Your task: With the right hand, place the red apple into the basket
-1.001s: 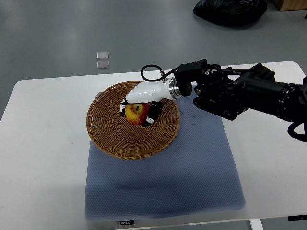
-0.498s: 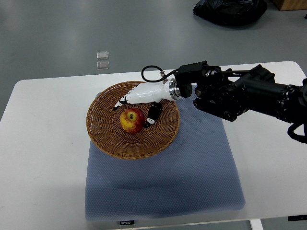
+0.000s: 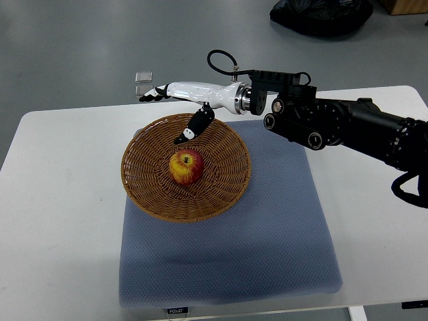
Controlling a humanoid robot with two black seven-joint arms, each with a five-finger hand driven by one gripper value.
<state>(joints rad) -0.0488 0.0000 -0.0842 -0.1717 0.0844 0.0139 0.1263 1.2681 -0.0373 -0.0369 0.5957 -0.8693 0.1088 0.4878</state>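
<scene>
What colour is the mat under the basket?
Blue-grey mat, finely dotted, seen in the top view.

- The black bag (image 3: 321,15) is cut off by the top edge.
- The cardboard box (image 3: 405,7) shows only a corner.
- The table (image 3: 60,200) runs off the bottom.
- The mat label (image 3: 176,311) is too small to read.

The black, jointed right arm (image 3: 348,124) enters from the right edge toward upper centre. Its white-shelled right hand (image 3: 180,100) stretches leftward, fingers (image 3: 152,93) extended and spread, thumb angled downward, holding nothing.
</scene>
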